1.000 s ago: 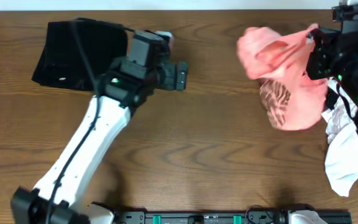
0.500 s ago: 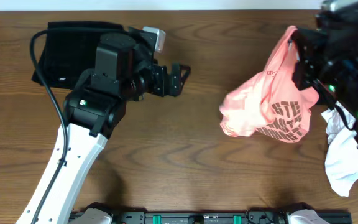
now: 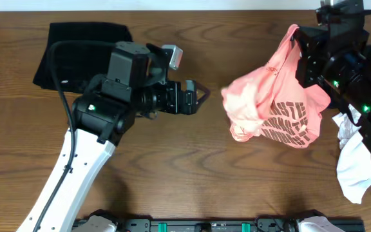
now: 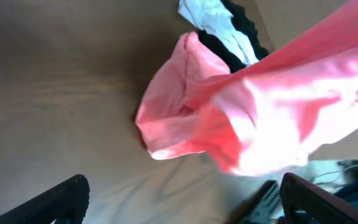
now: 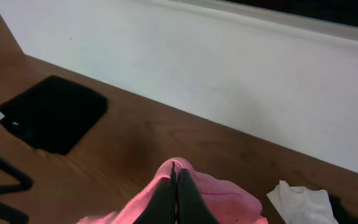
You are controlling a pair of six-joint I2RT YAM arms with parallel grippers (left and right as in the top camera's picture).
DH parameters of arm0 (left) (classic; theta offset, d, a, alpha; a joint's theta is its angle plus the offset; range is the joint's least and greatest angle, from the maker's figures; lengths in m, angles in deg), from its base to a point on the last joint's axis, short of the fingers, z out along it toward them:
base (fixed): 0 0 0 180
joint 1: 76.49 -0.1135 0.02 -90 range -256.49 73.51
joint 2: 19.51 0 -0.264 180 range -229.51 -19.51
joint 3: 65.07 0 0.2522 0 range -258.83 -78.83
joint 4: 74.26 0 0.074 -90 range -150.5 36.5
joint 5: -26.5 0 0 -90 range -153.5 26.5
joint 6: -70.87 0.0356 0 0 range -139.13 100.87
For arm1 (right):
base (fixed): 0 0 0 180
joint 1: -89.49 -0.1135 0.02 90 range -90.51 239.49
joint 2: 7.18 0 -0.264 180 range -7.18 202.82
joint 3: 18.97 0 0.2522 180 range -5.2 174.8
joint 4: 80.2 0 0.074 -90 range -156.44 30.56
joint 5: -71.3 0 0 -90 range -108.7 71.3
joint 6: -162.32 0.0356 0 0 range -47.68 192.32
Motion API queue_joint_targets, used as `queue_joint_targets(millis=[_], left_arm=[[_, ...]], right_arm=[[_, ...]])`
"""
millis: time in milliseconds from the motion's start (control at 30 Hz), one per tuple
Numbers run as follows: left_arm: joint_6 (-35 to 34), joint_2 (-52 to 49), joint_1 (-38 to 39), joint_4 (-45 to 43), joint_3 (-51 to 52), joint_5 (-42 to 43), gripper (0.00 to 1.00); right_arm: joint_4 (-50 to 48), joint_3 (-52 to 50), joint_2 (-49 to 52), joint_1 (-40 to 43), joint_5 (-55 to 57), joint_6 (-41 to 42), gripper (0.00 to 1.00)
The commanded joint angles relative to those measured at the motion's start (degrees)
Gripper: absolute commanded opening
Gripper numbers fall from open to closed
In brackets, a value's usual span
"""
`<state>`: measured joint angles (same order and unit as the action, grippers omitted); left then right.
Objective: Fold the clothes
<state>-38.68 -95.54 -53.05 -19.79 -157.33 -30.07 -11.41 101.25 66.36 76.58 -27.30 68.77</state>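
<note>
The salmon-pink T-shirt (image 3: 272, 109) hangs bunched from my right gripper (image 3: 296, 35), which is shut on its top edge at the far right; the printed side faces up. In the right wrist view the closed fingers (image 5: 176, 186) pinch a pink fold (image 5: 229, 196). My left gripper (image 3: 201, 96) is open and empty, a short way left of the shirt's lower bunch. The left wrist view shows the shirt (image 4: 247, 118) ahead between the spread fingers (image 4: 185, 208). A neat black rectangle (image 3: 76, 38) lies at the back left.
White garments (image 3: 356, 161) lie at the right edge, with a black one under them (image 4: 229, 56). The white garment also shows in the right wrist view (image 5: 300, 202), as does the black rectangle (image 5: 55, 112). A white wall runs along the table's far edge.
My right gripper has lifted the pink shirt so that it hangs and swings leftward. My left arm has moved frontward and slightly right, toward the shirt.
</note>
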Motion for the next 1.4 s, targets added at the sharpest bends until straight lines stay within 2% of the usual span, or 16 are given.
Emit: queue_joint_targets(millis=[0, 233, 400, 733, 1200, 1267, 1367], left_arm=[[-8.07, -0.94, 1.53, 0.04, 0.7, -5.29, 0.98], [-16.39, -2.27, 5.64, -6.47, 0.83, -7.39, 0.98], [-19.34, -5.68, 8.55, -12.24, 1.2, -7.61, 0.98], [-19.37, -15.3, 9.01, -18.91, 1.2, -7.56, 0.98], [-19.71, -15.91, 8.04, -26.34, 1.2, -7.61, 0.98], [-18.73, -15.91, 7.04, -26.27, 1.2, -7.54, 0.98], [-13.31, -15.93, 5.75, -25.44, 1.2, -7.56, 0.98]], right_arm=[[-0.39, 0.63, 1.29, -0.42, -0.46, 0.74, 0.01], [-0.42, 0.63, 2.69, -0.39, -0.46, 0.72, 0.01], [-0.94, 0.63, 2.71, -0.39, -0.52, 0.72, 0.01], [-0.98, 0.63, 2.4, -0.39, -1.36, 0.72, 0.01], [-2.73, 0.63, 2.05, -0.39, -3.69, 0.72, 0.01], [-2.73, 0.63, 1.92, -0.39, -3.72, 0.72, 0.01], [-2.69, 0.63, 1.75, -0.42, -3.72, 0.7, 0.01]])
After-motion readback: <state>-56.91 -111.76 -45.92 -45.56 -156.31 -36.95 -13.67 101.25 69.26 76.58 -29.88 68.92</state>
